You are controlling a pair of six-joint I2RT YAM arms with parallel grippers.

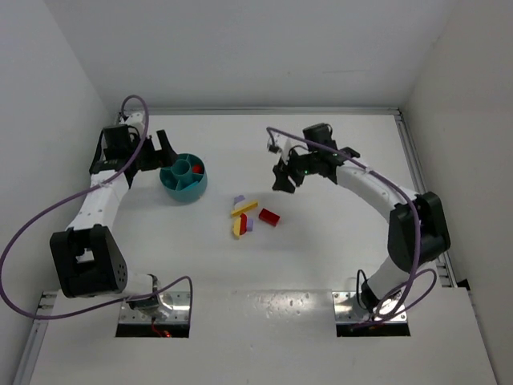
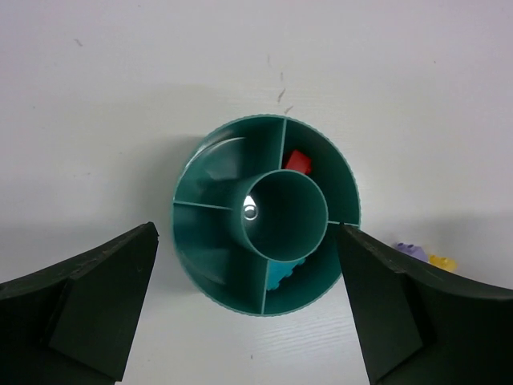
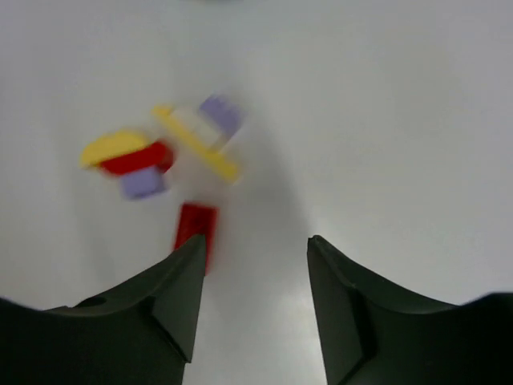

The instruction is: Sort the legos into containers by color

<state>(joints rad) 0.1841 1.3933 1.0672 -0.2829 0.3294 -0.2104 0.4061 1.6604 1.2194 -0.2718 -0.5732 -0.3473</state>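
The teal bowl [image 2: 179, 241] sits on the white desk [image 1: 240, 144], with a red brick [image 2: 299, 162] in one compartment and a teal brick [image 2: 280, 277] in another. The left tool [image 2: 247, 231] hangs above it, spread wide and empty. Loose legos [image 1: 244, 215] in yellow, lilac and red lie clustered mid-desk. The right tool [image 3: 256, 247] hovers near them, jaws partly parted, gripping nothing.

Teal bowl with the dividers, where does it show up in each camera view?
Top external: the teal bowl sits left of centre on the table.
Left wrist: the teal bowl fills the middle of the picture, seen from straight above.
Right wrist: just its blurred edge shows at the top of the picture, left of centre.
Shared landmark: the red brick lying in one compartment of the bowl, visible in the top external and left wrist views.
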